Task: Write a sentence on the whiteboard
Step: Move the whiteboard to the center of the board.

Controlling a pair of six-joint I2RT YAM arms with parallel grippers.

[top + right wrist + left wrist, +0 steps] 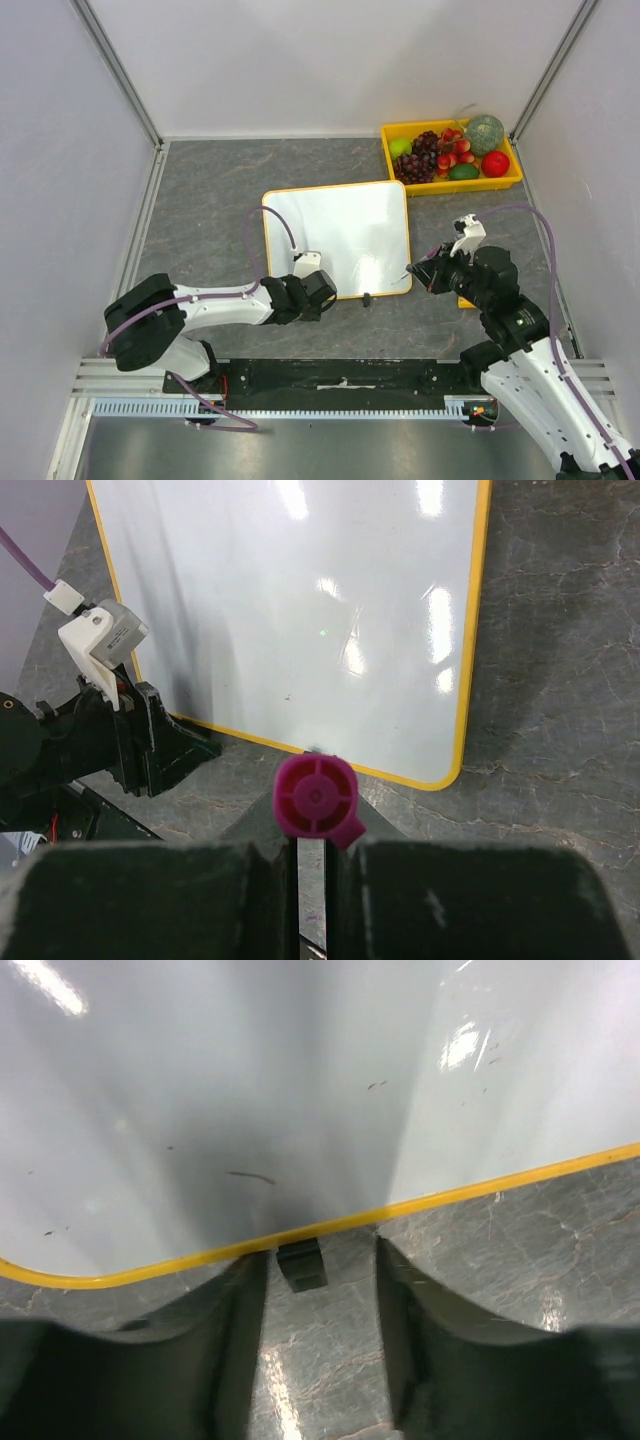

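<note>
Both arms, their bases closest to the overhead camera, are reaching forward over the table (pixel 200 190): the left arm (pixel 200 305) is bending in from the left and the right arm (pixel 530 360) from the right. Between them the whiteboard (pixel 345 235) is lying in the middle of the table, its long axis running side to side and its surface showing only faint smudges.

The left gripper (pixel 312 290) is sitting at the board's near edge with its jaws apart, straddling a small black foot (pixel 301 1266) without touching it. The right gripper (pixel 425 272) is clamping a marker (pixel 315 798). Its magenta end is facing the wrist camera and its shaft is pointing ahead towards the board, with the tip hidden.

That gripper is hanging just outside the board's near right corner, so the writing surface is lying ahead and to its left. Judging by this, the right arm is the one placed to write, and the next move is looking like a closing of the left gripper at the board's near edge.
</note>
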